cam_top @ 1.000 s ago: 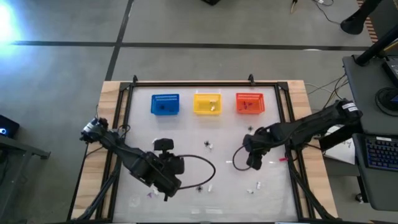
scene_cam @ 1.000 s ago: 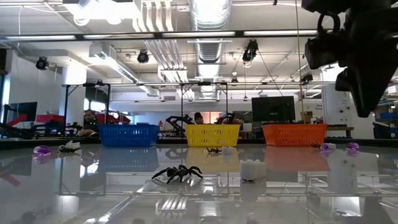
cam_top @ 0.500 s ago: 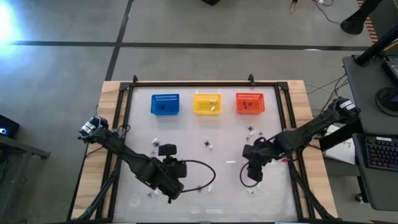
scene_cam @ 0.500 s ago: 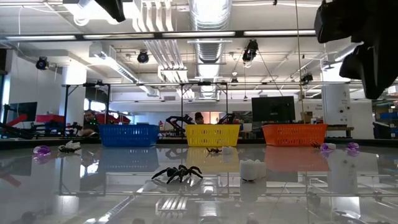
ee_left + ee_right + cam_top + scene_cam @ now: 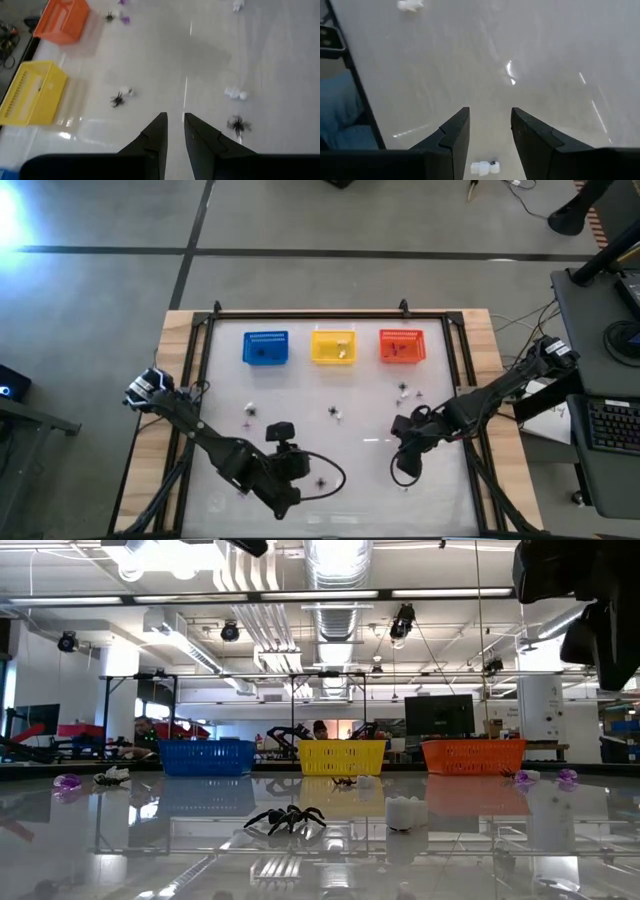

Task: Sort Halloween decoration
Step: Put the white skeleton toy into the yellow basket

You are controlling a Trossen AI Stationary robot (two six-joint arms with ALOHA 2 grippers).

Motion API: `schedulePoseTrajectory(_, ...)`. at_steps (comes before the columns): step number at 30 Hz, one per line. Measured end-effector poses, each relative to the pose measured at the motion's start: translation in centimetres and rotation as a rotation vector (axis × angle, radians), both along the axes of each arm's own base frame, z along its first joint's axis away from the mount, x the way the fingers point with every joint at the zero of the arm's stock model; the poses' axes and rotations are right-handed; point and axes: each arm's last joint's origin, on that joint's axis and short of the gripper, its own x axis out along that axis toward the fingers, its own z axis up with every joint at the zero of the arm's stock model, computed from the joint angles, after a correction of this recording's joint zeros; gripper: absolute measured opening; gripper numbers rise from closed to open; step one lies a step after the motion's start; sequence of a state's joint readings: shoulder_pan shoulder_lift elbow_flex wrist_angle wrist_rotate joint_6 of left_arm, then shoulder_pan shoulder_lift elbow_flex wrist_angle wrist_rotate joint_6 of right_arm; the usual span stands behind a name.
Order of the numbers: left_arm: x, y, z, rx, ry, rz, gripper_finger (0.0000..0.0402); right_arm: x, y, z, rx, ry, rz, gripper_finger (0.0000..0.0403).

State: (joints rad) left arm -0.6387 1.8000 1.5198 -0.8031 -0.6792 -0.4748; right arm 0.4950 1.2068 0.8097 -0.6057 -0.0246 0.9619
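Many trinkets (image 5: 333, 413) lie scattered across my worktop (image 5: 300, 380), too small to judge their pointing. My left gripper (image 5: 173, 122) hangs slightly parted, empty; right gripper (image 5: 490, 120) spread, empty.

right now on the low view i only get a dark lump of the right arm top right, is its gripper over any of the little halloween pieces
observer: yes. The right gripper hangs open above the glossy white table, and a small whitish trinket lies on the table in line with the gap between its fingers, not touched.
operator: ok and the left one, can't see it at all
observer: The left gripper is over the near part of the table, fingers only slightly apart with nothing between them. A black spider-shaped trinket lies on the table off to one side of it, clear of the fingers.
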Motion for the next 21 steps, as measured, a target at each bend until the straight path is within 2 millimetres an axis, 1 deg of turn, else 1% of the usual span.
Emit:
schedulePoseTrajectory(2, 0.0, -0.2, -0.7, 0.004, -0.022, -0.009, 0.0047, 0.1, 0.0, 0.0, -0.014, -0.017, 0.038, 0.0137)
schedulePoseTrajectory(8, -0.7, -0.3, -3.7, -0.017, -0.033, 0.015, 0.0047, 0.1, 0.1, 0.0, 0.004, -0.014, 0.026, 0.0137)
schedulePoseTrajectory(11, -1.0, -0.4, -4.9, -0.01, -0.054, 0.032, 0.0047, 0.1, 0.2, -0.1, -0.001, -0.012, 0.035, 0.0137)
schedulePoseTrajectory(17, -1.6, -0.5, -5.8, -0.012, -0.068, 0.053, 0.0047, 0.0, 1.0, -0.8, -0.061, -0.006, 0.037, 0.0137)
schedulePoseTrajectory(21, -1.7, -0.5, -5.9, -0.01, -0.068, 0.048, 0.0047, 0.2, 1.7, -1.8, -0.08, 0.029, 0.058, 0.0137)
